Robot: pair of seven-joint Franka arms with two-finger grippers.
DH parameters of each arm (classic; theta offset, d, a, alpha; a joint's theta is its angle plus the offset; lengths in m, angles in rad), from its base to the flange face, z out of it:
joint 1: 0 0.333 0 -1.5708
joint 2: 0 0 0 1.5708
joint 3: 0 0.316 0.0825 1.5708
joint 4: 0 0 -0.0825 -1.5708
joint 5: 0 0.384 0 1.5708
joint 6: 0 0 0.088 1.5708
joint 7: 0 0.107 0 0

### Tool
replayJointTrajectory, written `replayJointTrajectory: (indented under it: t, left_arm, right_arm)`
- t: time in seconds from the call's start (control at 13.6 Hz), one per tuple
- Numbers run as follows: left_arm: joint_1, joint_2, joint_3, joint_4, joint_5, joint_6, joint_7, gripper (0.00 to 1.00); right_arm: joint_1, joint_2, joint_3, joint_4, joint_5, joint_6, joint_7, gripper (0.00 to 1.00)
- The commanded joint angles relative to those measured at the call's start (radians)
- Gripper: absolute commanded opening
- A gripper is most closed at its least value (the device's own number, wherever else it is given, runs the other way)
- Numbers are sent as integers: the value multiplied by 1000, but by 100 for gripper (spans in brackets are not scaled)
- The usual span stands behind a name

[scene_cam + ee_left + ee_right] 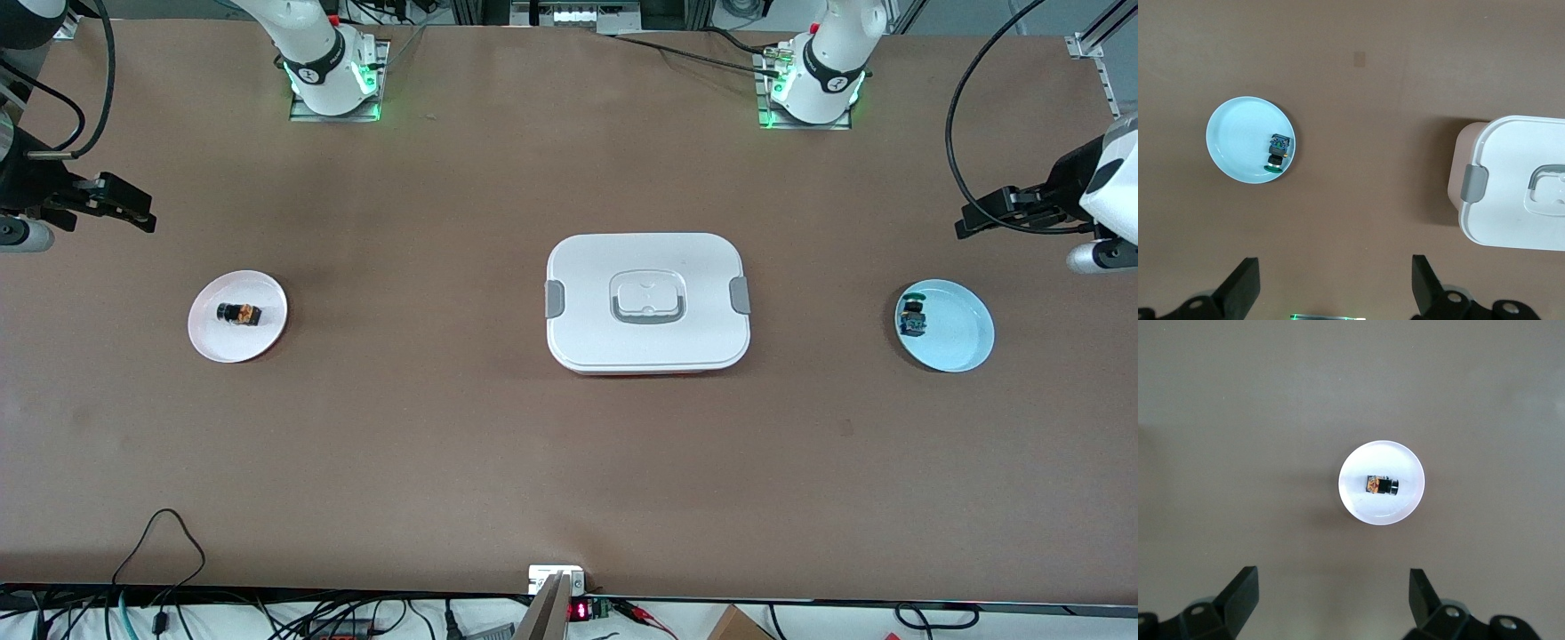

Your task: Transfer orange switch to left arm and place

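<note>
Basically nothing was grasped yet. Right gripper (1328, 603) hung spread wide and empty above the table, with the orange switch (1379, 485) lying on its side in the pink plate (267, 333) just ahead of its fingertips. Left gripper (1335, 290) was also spread and empty, near the blue plate (1231, 143). The box (647, 302) sat mid-table between the plates. Switch looked tiny, light, rigid; likely best pinched across the orange body, since the round cap could slip.
</note>
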Motion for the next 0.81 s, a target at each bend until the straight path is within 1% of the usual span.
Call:
replayJointTrajectory:
  t: [0.0, 0.59, 0.74]
  left_arm:
    - [-5, 15, -15, 17, 85, 6, 0, 100]
    - [3, 15, -17, 17, 89, 5, 0, 100]
    - [3, 17, -17, 17, 87, 5, 0, 100]
  right_arm:
    - [-5, -10, 0, 9, 11, -20, -7, 100]
    - [-7, -4, -2, 7, 10, -25, -9, 100]
    - [-8, 13, -2, 7, 8, -25, -27, 100]
